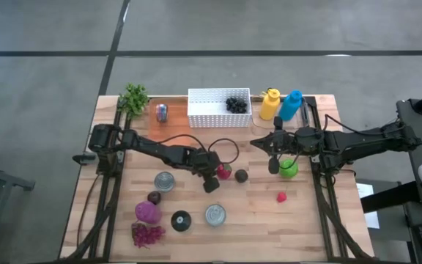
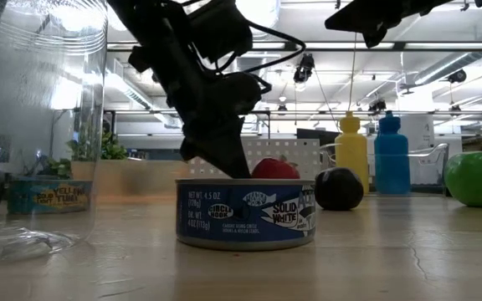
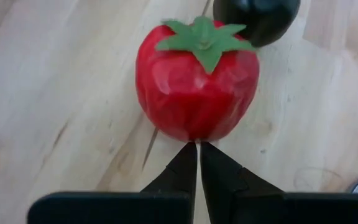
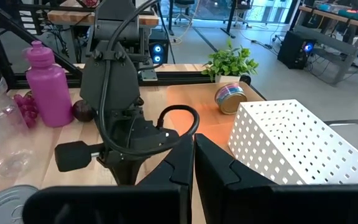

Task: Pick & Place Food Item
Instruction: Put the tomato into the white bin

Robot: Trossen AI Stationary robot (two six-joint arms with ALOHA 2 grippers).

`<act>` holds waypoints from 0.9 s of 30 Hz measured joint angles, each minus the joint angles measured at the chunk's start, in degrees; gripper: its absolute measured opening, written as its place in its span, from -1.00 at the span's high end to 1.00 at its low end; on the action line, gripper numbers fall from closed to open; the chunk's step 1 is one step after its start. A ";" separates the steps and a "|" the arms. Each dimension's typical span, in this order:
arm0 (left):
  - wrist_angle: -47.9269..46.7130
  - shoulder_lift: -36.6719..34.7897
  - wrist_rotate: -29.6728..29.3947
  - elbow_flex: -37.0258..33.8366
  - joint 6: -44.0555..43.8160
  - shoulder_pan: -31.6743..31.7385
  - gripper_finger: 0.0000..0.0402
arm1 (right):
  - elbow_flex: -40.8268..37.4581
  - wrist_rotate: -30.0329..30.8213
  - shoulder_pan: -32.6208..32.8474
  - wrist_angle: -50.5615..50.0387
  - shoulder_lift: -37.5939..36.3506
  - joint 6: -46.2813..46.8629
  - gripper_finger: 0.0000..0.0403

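Note:
A red tomato with a green leafy top lies on the wooden table near its middle, and it shows behind a tuna can in the low view. A black round fruit lies just beyond it. My left gripper is shut, slanting down, with its tips at the tomato's near side. My right gripper hangs shut above the table's right part, holding nothing. A white perforated basket with dark grapes stands at the far edge. My left gripper's shut fingertips meet the tomato's lower side, on the side away from its leafy top. They slant down from the table's left. Whether they press it or only stand against it, I cannot tell. The tomato rests on the table.
Tuna cans, a black lid, a purple bottle and purple grapes lie near the front. A green fruit and a small red berry lie to the right. Yellow and blue bottles stand at the back.

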 joint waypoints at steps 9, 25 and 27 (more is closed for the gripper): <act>0.51 0.00 -1.46 0.18 0.55 0.41 0.87 | 0.00 0.00 0.00 0.00 0.00 0.04 0.96; -6.27 -5.92 -4.63 0.20 1.64 0.47 0.87 | 0.00 -0.01 0.02 -1.06 0.00 0.14 0.96; -8.53 -8.37 -7.10 0.11 1.65 0.11 0.87 | 0.00 -0.02 0.03 -1.04 0.00 0.14 0.96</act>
